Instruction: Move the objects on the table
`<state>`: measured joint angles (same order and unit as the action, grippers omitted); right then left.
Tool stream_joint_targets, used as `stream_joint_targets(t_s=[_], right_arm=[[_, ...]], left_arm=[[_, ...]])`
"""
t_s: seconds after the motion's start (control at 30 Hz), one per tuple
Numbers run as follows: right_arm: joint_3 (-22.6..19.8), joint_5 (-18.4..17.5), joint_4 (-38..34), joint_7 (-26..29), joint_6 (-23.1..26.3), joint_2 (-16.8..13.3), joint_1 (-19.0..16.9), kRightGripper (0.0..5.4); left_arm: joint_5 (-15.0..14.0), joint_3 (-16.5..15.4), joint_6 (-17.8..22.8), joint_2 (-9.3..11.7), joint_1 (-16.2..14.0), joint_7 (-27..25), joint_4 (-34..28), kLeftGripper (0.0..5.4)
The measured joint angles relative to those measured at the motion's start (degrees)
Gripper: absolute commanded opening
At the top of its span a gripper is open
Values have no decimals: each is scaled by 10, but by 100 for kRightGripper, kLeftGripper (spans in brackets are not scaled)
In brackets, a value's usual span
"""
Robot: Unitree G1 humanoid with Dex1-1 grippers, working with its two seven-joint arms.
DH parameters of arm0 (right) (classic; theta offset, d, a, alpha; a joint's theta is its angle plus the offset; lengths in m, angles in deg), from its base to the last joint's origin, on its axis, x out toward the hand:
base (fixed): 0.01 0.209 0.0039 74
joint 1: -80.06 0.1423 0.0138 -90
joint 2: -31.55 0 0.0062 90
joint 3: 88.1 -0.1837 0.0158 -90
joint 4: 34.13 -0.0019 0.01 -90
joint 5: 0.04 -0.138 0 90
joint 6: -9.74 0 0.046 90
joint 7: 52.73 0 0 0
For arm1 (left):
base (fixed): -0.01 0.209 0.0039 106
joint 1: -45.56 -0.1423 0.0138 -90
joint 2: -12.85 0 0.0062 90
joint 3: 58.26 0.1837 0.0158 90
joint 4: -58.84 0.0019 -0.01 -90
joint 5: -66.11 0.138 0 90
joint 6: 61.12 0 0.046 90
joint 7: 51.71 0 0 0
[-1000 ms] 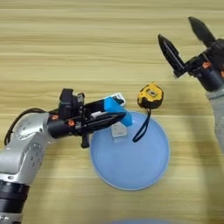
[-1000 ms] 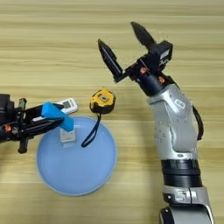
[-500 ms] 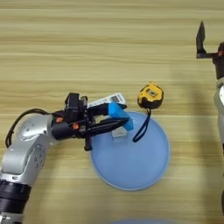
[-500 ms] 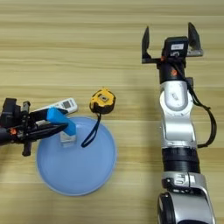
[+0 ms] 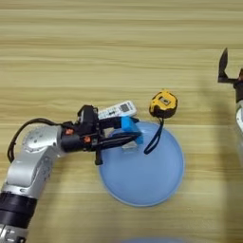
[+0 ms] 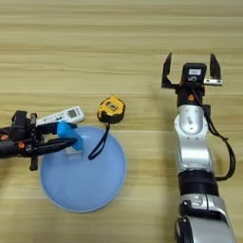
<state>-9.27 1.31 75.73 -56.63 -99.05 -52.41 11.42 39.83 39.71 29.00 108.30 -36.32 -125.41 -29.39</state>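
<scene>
The blue bar is pinched in the left gripper, just over the far left rim of the plate; the fingers are clenched on it; the white remote lies on the table just behind the bar; a tape measure sits by the plate's far rim, its black strap hanging into the plate; the right gripper is well apart on the right, its two fingers spread wide, holding nothing.

We seem to be at a lab bench: a bare wooden table with stray test props and robot arms.
</scene>
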Motion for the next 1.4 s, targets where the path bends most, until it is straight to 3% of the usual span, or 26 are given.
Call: stream_joint_targets(t_s=[0.17, 0.3, 0.5, 0.8, 1.2, 1.4], right_arm=[[-6, -54, 38, 55, -32, 2, 1, 540], [-6, -73, 65, 79, -33, 2, 2, 540], [-4, -74, 95, 85, -34, 2, 15, 540], [-1, -74, 127, 92, -34, 1, 29, 540], [-1, -74, 143, 93, -35, 1, 36, 540], [1, -73, 148, 93, -35, 1, 38, 540]], left_arm=[[20, 11, -21, 0, 6, 0, 22, 135], [33, 15, -32, 0, 12, -1, 44, 135], [48, 28, -48, -3, 19, -2, 70, 135], [126, 64, -101, -3, 32, 11, 146, 135], [145, 83, -145, -3, 52, 10, 181, 135], [152, 86, -146, 0, 49, 14, 194, 215]])
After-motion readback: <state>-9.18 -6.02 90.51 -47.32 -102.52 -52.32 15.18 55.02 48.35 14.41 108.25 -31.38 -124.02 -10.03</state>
